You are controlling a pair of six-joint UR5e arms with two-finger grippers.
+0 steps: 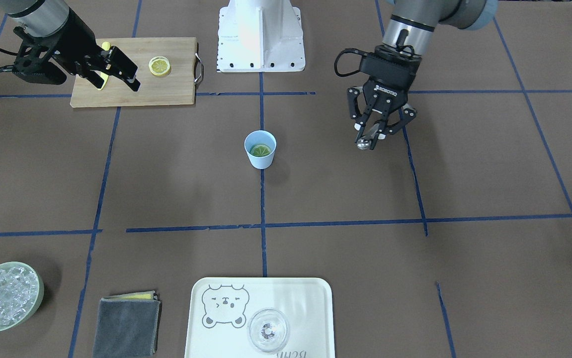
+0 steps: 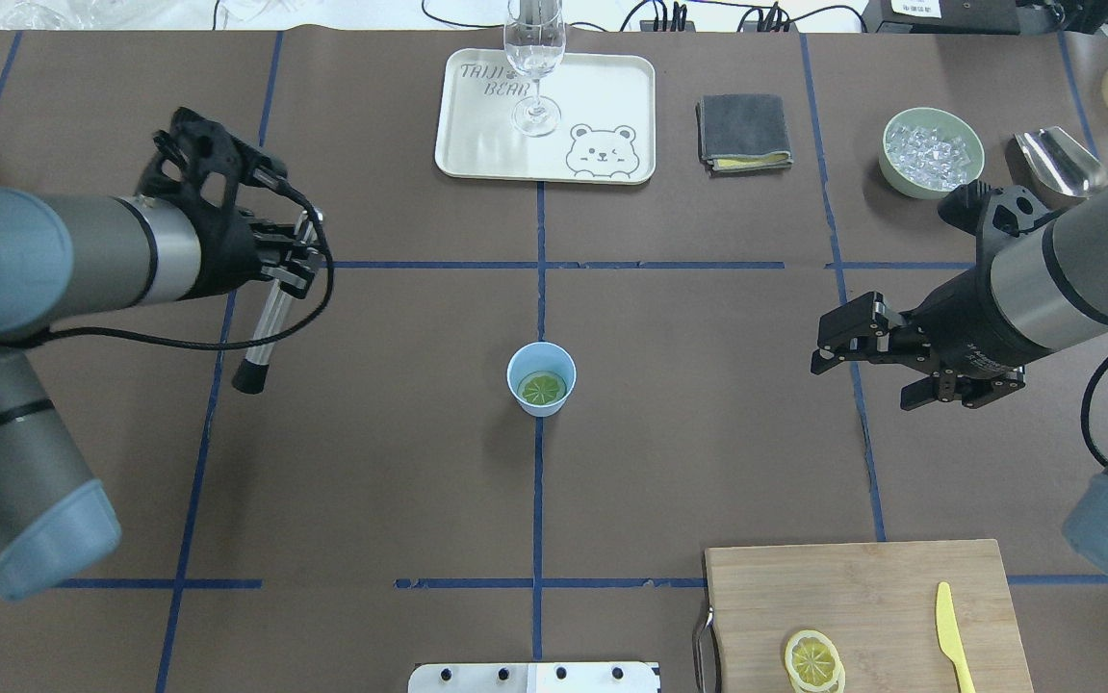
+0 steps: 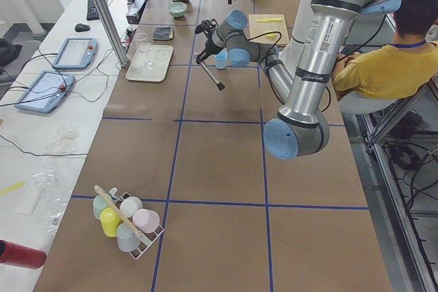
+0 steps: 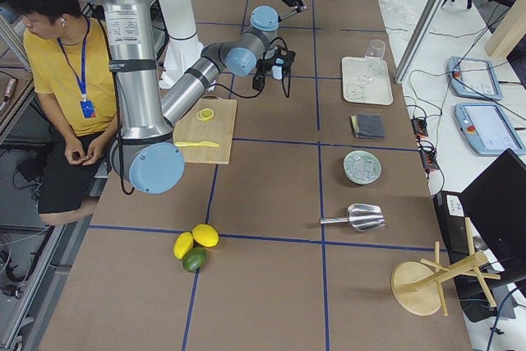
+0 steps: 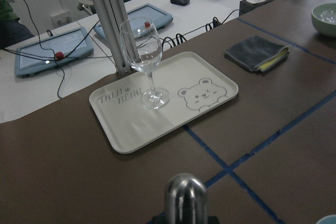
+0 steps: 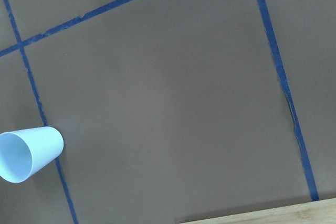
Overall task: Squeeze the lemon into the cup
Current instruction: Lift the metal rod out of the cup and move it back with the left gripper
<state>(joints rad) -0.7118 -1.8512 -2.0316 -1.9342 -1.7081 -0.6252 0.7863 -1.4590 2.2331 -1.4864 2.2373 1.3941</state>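
Observation:
The light blue cup point(image 2: 541, 378) point(image 1: 260, 160) stands upright at the table's centre, on a blue tape line. The lemon point(image 2: 543, 389) point(image 1: 260, 149) lies inside it, round cut face up. My left gripper point(image 2: 296, 252) point(image 1: 372, 135) hangs well to the cup's left, shut on a silver metal rod point(image 2: 265, 322) with a dark lower end. My right gripper point(image 2: 860, 385) point(image 1: 119, 79) hovers open to the cup's right, with nothing between its fingers. The right wrist view shows the cup point(image 6: 26, 153) at its lower left edge.
A wooden cutting board point(image 2: 862, 597) with a thin lemon slice point(image 2: 813, 659) and yellow knife point(image 2: 946, 626) lies near the robot's right. At the far side are a bear tray point(image 2: 476, 144) with a clear glass point(image 2: 534, 67), a grey cloth point(image 2: 743, 130), a green ice bowl point(image 2: 932, 152) and a scoop point(image 2: 1059, 159).

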